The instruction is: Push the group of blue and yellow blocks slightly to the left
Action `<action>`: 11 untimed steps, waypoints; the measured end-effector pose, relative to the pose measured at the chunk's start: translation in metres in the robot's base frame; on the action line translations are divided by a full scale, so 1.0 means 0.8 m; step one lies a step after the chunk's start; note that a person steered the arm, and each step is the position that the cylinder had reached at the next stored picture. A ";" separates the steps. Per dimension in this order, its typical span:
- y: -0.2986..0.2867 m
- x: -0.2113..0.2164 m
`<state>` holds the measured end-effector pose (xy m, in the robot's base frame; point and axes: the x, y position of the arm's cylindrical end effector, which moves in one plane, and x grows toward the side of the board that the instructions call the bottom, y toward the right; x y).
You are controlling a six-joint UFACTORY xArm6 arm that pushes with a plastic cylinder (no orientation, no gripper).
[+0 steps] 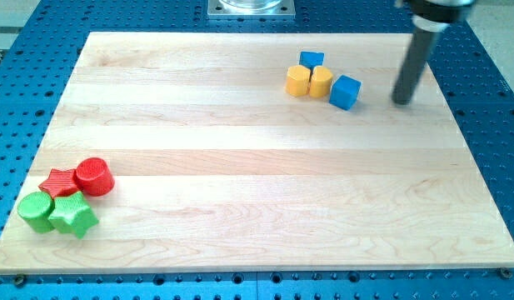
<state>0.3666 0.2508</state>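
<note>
We see a pale wooden worktop (pixel 240 167) with smooth matt grain, on a blue perforated metal base (pixel 490 150); the red cylinder (pixel 94 176) looks ridged, matt plastic.

Your arm enters at the view's top right, where only its dark, rounded lower housing shows, cut off by the frame edge. From it the straight dark rod hangs nearly upright, leaning slightly toward the view's left as it descends. My tip (pixel 401 102) sits low, in the upper right of the view.
</note>
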 end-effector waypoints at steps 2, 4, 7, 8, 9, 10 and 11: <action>-0.049 -0.013; -0.230 0.002; -0.287 0.042; -0.235 0.045; -0.261 0.048; -0.304 0.018; -0.240 0.013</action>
<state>0.3768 0.0584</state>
